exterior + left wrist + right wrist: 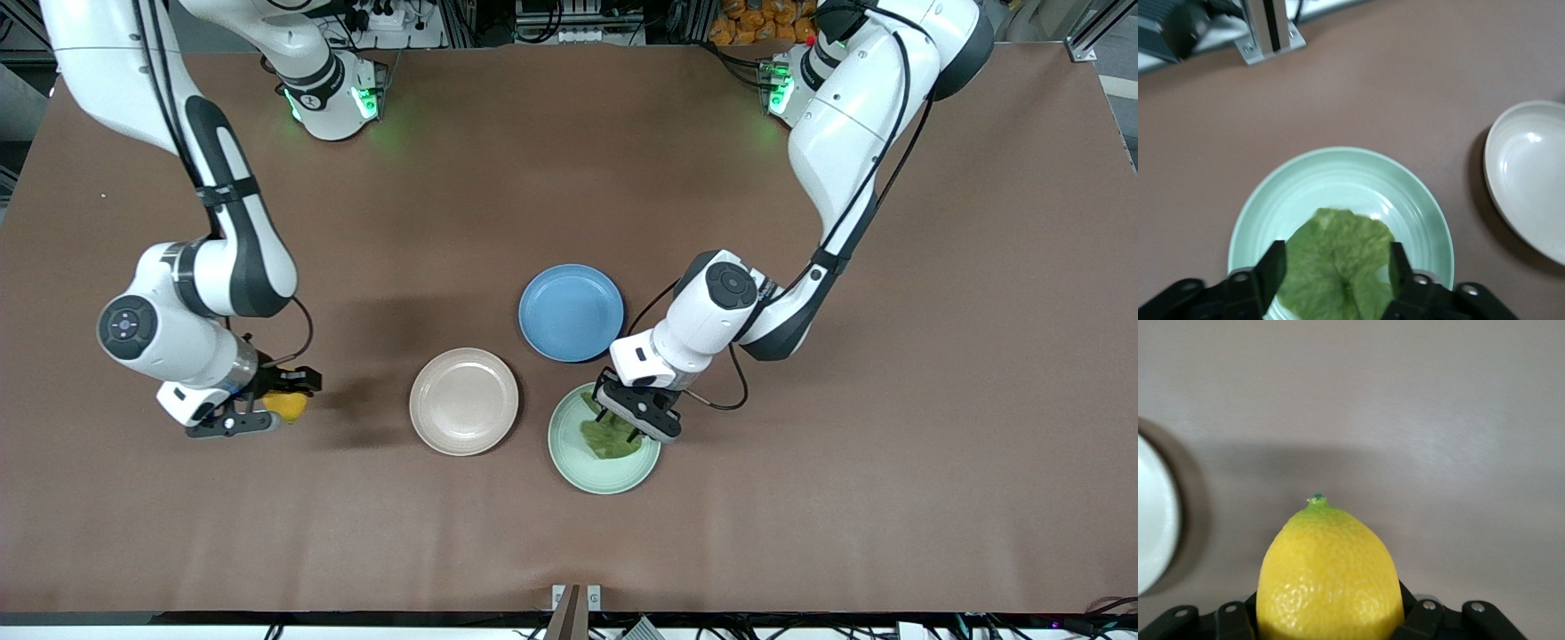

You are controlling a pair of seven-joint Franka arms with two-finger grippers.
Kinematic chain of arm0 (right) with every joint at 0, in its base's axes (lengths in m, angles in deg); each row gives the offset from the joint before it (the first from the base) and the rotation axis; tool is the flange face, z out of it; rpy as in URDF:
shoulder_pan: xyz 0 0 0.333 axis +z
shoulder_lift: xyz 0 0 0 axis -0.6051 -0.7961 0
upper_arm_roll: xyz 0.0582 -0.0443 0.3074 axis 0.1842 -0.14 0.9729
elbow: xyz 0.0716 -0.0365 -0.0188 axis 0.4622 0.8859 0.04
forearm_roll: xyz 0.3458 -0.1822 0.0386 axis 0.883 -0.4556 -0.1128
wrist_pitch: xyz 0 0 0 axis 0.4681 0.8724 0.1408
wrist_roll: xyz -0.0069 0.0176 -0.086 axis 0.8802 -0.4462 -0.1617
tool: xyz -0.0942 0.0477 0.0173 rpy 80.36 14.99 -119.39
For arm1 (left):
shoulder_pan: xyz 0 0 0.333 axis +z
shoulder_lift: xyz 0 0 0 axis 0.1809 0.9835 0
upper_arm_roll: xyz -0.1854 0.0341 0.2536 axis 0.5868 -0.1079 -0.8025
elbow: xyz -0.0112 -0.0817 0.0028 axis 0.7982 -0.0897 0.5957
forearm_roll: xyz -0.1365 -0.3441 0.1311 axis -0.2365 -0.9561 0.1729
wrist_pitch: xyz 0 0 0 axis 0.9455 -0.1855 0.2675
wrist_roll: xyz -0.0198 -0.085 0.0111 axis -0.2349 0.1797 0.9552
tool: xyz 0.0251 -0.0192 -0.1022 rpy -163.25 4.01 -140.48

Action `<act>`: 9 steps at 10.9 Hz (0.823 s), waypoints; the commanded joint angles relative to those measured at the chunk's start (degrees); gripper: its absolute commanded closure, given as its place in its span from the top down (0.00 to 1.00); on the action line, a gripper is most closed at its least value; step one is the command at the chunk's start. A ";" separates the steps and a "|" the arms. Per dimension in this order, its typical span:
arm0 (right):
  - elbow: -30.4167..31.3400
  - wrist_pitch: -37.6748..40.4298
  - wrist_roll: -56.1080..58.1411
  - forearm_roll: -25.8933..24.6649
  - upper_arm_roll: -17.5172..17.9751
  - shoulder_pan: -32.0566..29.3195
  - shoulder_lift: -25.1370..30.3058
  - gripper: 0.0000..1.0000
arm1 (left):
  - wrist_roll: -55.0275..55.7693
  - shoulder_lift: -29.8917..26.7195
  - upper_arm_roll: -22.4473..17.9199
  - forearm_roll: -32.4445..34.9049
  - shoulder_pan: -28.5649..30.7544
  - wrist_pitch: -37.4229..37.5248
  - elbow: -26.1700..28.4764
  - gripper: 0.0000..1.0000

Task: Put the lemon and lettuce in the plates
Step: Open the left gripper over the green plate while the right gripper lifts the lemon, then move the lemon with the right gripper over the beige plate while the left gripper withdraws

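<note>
Gripping the small oval yellow lemon [1329, 577] at its widest girth suits a fruit that looks firm, fairly dense and smooth enough to squirt out of a shallow pinch; the right gripper [267, 411] has its two black fingers pressed against the lemon's flanks, pointed tip outward, over bare brown tabletop [569, 160] toward the right arm's end, at about nine o'clock from the round pinkish-beige plate [463, 401], which lies empty. The wrinkly dark-green lettuce leaf [1338, 263] is another matter: light, limp and easily torn, I judge, best pinched at the thicker midrib rather than the ragged edge, and let go low so it does not drift. It lies in the round pale mint-green plate [1331, 175], which sits at about four o'clock from the beige one and six o'clock from a round blue plate [571, 312] that holds nothing. The left gripper [628, 428] hangs just over that leaf with its fingers [1274, 267] spread wide apart, one at each side; whether the tips touch the leaf cannot be told. The lettuce seems placed; the lemon's trip to the beige plate is not yet done.
</note>
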 commanded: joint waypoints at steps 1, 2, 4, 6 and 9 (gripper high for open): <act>-6.74 0.93 -1.69 3.82 -0.11 4.10 -3.85 0.36 | 1.70 -2.63 0.84 -1.11 1.78 0.48 0.59 1.00; -9.55 0.93 -4.22 3.74 -0.11 5.24 -6.13 0.36 | 1.62 -4.81 1.02 -1.20 3.44 1.27 3.03 1.00; -12.64 0.58 -9.32 3.65 -0.20 7.79 -9.74 0.36 | 1.62 -8.68 3.90 -1.29 7.74 7.29 4.46 1.00; -13.18 0.14 -13.80 3.65 -0.11 9.38 -10.98 0.36 | 1.71 -13.34 4.98 -1.38 10.13 17.31 4.20 1.00; -13.79 -0.04 -20.04 3.48 -0.11 12.19 -11.69 0.36 | 1.79 -19.23 4.98 -2.25 11.98 32.08 4.20 1.00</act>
